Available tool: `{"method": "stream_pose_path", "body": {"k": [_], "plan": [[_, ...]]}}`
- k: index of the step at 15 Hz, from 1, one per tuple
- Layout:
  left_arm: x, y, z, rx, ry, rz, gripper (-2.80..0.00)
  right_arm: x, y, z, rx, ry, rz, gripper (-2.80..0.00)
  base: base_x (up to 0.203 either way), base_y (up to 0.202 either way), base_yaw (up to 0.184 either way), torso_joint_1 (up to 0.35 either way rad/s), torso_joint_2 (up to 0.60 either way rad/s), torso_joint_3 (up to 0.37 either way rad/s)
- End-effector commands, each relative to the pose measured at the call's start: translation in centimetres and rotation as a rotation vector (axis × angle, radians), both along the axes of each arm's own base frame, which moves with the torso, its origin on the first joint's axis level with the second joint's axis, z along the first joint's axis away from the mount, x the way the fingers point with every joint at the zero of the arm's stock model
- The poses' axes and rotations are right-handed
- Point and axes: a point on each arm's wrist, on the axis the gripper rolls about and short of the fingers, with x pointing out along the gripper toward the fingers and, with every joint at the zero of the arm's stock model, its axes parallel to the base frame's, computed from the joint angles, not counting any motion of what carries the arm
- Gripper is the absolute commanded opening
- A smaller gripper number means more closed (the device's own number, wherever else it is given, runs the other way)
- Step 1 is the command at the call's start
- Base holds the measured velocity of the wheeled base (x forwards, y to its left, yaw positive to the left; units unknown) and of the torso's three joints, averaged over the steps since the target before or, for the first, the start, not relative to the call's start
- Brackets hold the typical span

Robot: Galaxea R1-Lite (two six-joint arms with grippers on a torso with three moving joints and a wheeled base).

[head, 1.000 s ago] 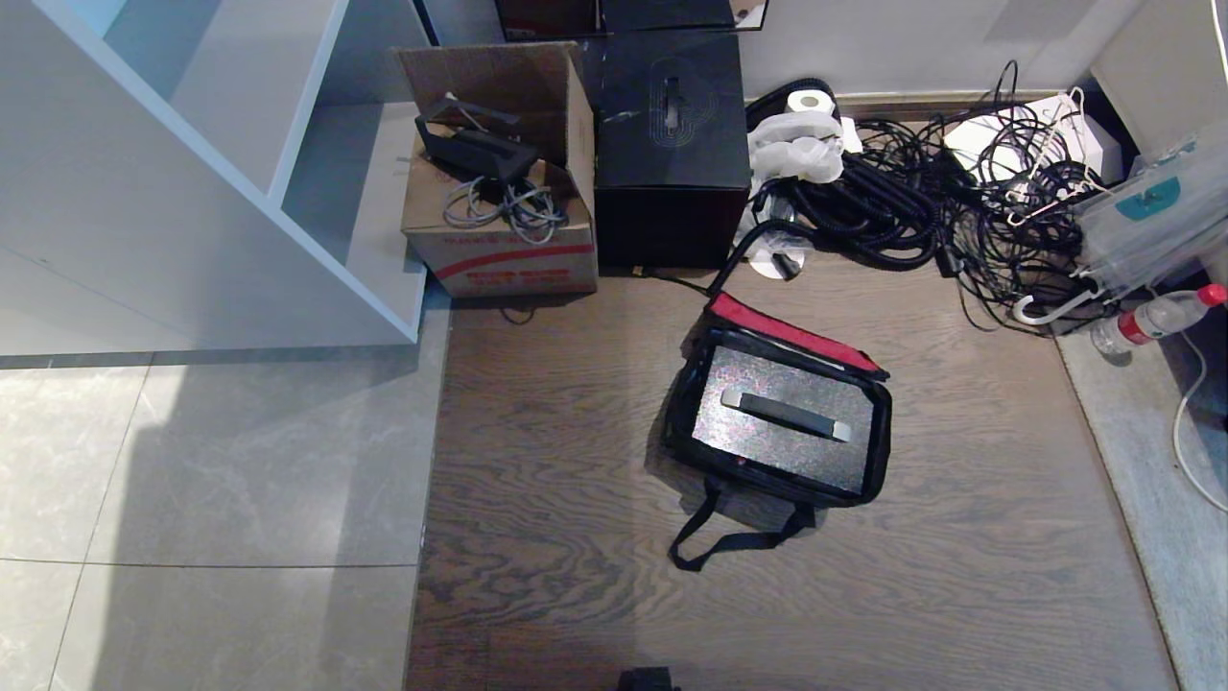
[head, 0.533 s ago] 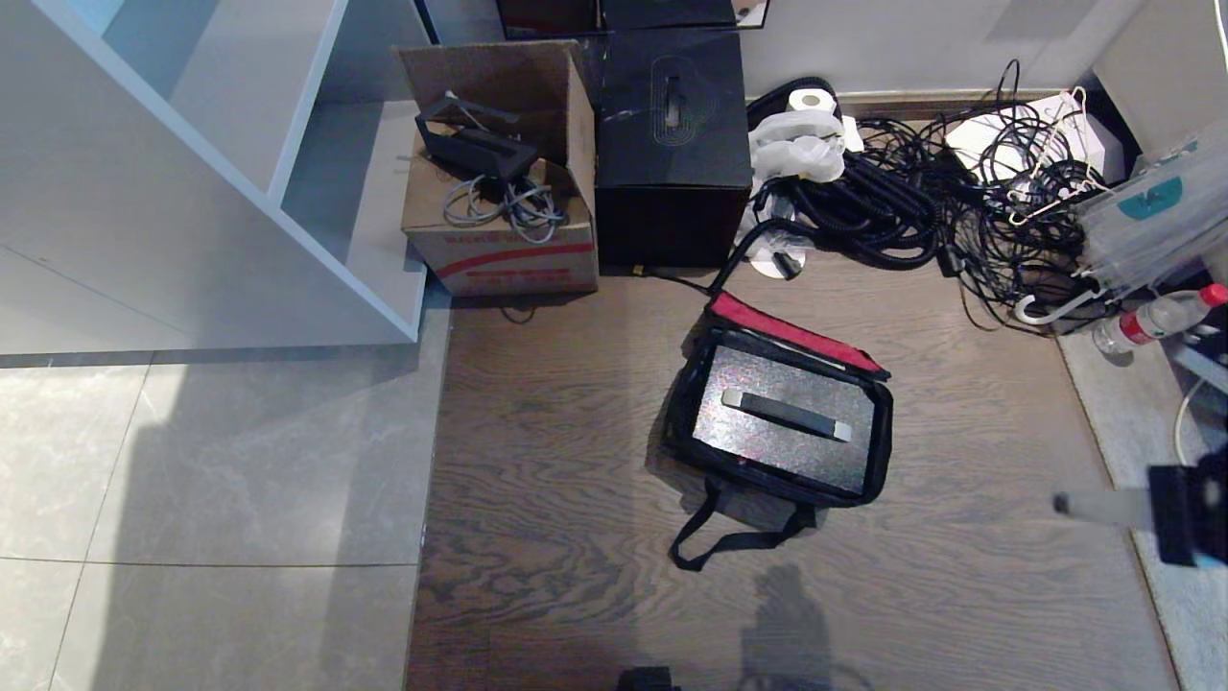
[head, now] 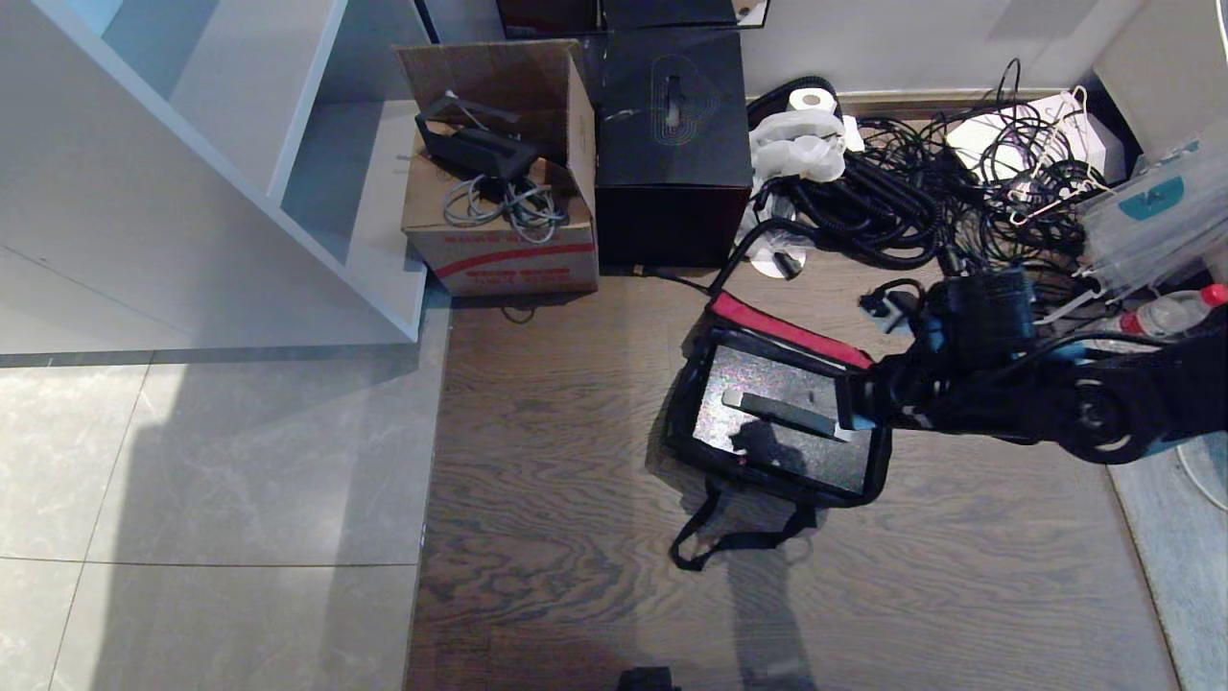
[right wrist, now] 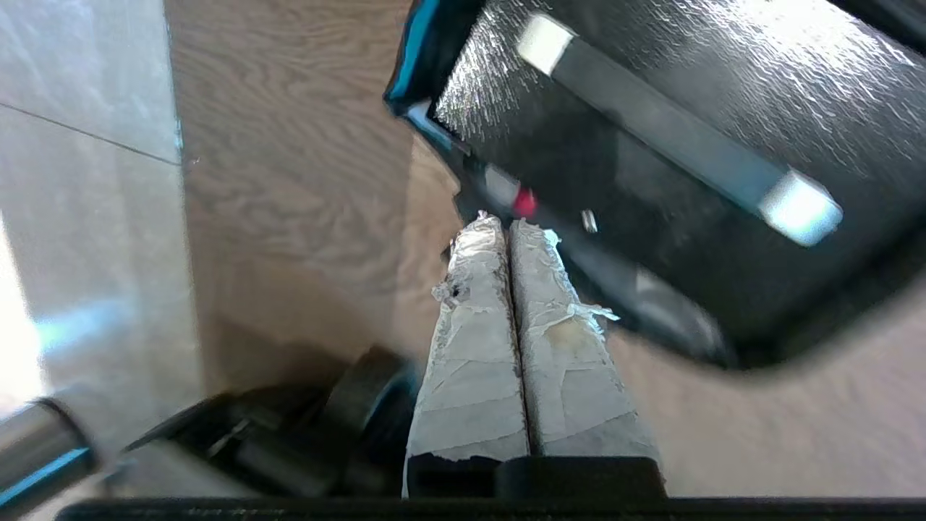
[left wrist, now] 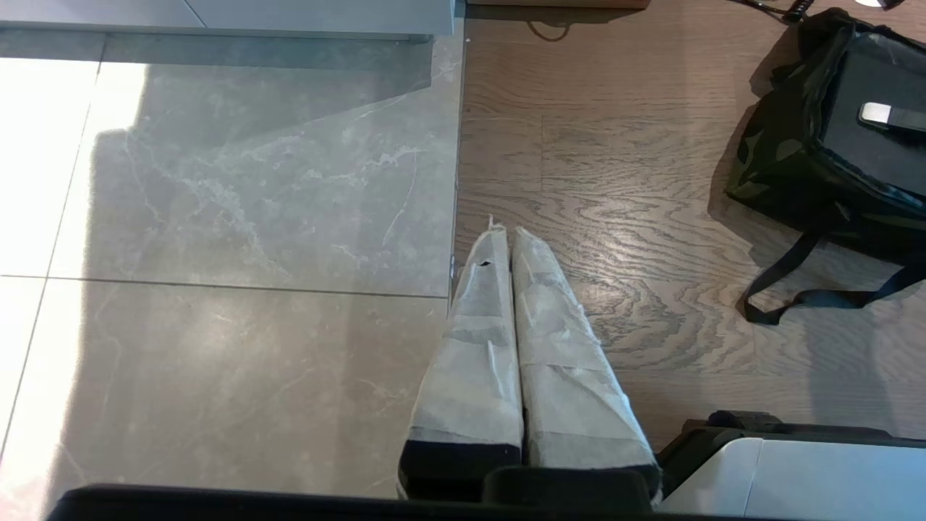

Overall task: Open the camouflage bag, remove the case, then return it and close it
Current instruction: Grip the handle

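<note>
Bag [head: 773,422] is lying on the wood floor, in front of the black box [head: 672,144] and just beside the cable heap [head: 921,202], so your right arm is reaching it without crossing the clutter. Its top is standing open, the flap with the red lining [head: 782,331] folded toward the back wall, leaving the case [head: 782,422] showing inside, lid up. You are seeing the case's handle [head: 779,413] running along the bag's long axis, which is slanting from the far left toward the near right in the head view. One strap [head: 734,533] is trailing loose on the floor on your side.

Your right gripper [right wrist: 506,224] is hanging over the near right end of the bag, its taped fingers [right wrist: 470,325] pressed together and holding nothing; judged from that, it is lining up for the handle and is needing to spread first. Your left gripper [left wrist: 503,231] is parked high over the floor well to the left of the bag, fingers likewise pressed together, holding nothing
</note>
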Motion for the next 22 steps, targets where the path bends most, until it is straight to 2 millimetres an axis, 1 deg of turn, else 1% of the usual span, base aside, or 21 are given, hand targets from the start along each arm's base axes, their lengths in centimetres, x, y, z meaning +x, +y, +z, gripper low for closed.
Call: {"method": "stream_pose_path", "body": {"k": [1,3,4,5,7,9,10,12,14,16,17,18,19,21,22], "plan": [[0.0,0.0,0.0,0.0,0.0,0.001,-2.8,2.1,1.2,-4.3,-0.039,0.081,0.016,-2.8,0.0,0.0,0.0,0.0,0.0,0.0],[0.0,0.0,0.0,0.0,0.0,0.001,-2.8,2.9,1.4,-5.3,-0.052,0.095,0.016,-2.8,0.0,0.0,0.0,0.0,0.0,0.0],[0.0,0.0,0.0,0.0,0.0,0.001,-2.8,3.4,1.6,-5.4,-0.058,0.087,0.015,0.0,0.0,0.0,0.0,0.0,0.0,0.0],[0.0,0.0,0.0,0.0,0.0,0.001,-2.8,4.0,2.0,-5.8,-0.083,0.073,0.011,0.0,0.0,0.0,0.0,0.0,0.0,0.0],[0.0,0.0,0.0,0.0,0.0,0.001,-2.8,4.9,2.5,-6.8,-0.207,0.031,-0.006,0.0,0.0,0.0,0.0,0.0,0.0,0.0],[0.0,0.0,0.0,0.0,0.0,0.0,-2.8,5.4,2.6,-7.0,-0.344,-0.046,0.015,0.0,0.0,0.0,0.0,0.0,0.0,0.0],[0.0,0.0,0.0,0.0,0.0,0.001,-2.8,5.5,2.6,-7.2,-0.437,-0.102,0.049,0.0,0.0,0.0,0.0,0.0,0.0,0.0],[0.0,0.0,0.0,0.0,0.0,0.001,-2.8,6.0,2.6,-7.1,-0.679,-0.261,0.084,0.0,0.0,0.0,0.0,0.0,0.0,0.0],[0.0,0.0,0.0,0.0,0.0,0.001,-2.8,6.3,2.6,-7.4,-0.922,-0.381,0.055,0.0,0.0,0.0,0.0,0.0,0.0,0.0],[0.0,0.0,0.0,0.0,0.0,0.001,-2.8,6.5,2.9,-8.0,-1.168,-0.445,0.009,0.0,0.0,0.0,0.0,0.0,0.0,0.0],[0.0,0.0,0.0,0.0,0.0,0.001,-2.8,6.7,3.0,-8.2,-1.261,-0.476,-0.015,0.0,0.0,0.0,0.0,0.0,0.0,0.0],[0.0,0.0,0.0,0.0,0.0,0.001,-2.8,6.8,3.3,-8.8,-1.319,-0.503,-0.027,0.0,0.0,0.0,0.0,0.0,0.0,0.0],[0.0,0.0,0.0,0.0,0.0,0.001,-2.8,6.7,3.9,-9.7,-1.336,-0.507,-0.014,0.0,0.0,0.0,0.0,0.0,0.0,0.0],[0.0,0.0,0.0,0.0,0.0,-0.001,-2.8,6.6,4.6,-10.7,-1.343,-0.509,0.01,0.0,0.0,0.0,0.0,0.0,0.0,0.0],[0.0,0.0,0.0,0.0,0.0,0.001,-2.8,6.5,5.1,-10.8,-1.344,-0.511,0.024,0.0,0.0,0.0,0.0,0.0,0.0,0.0]]}}
